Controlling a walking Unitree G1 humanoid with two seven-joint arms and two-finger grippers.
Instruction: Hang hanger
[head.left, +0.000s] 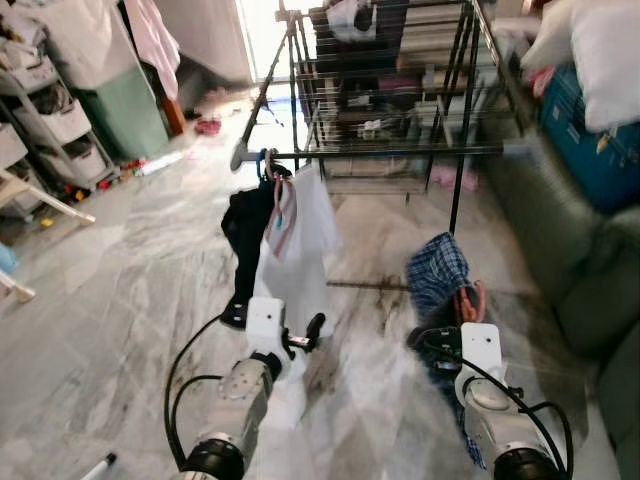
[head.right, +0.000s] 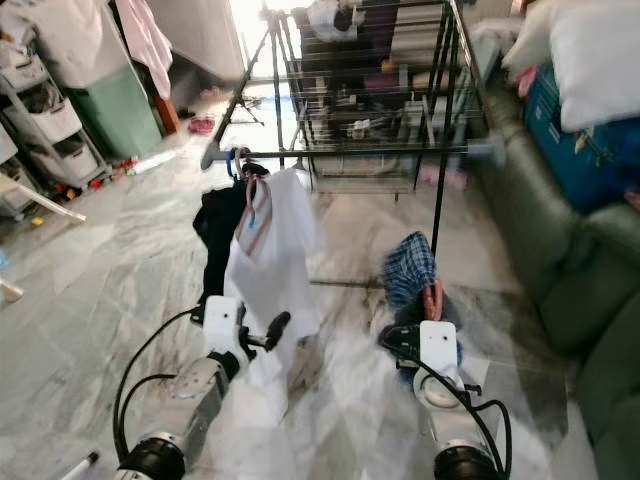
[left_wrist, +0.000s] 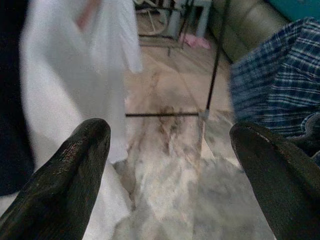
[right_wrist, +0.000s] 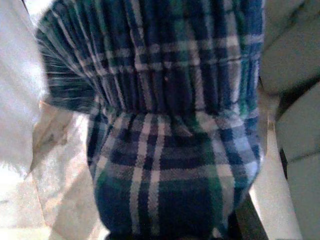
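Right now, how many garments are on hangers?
3. A white shirt and a dark garment behind it hang at the rail's left end; the right gripper holds a plaid garment on a pink hanger. More may hang farther back.

Before me: blue, white and green plaid garment (head.left: 437, 270); white garment (head.left: 297, 250) with pink-trimmed neck; black garment (head.left: 245, 228); black drying rack (head.left: 400, 100); grey-white marbled floor (head.left: 130, 290); green sofa (head.left: 590, 270); my left claw (left_wrist: 170, 165), black fingers (left_wrist: 65, 175).
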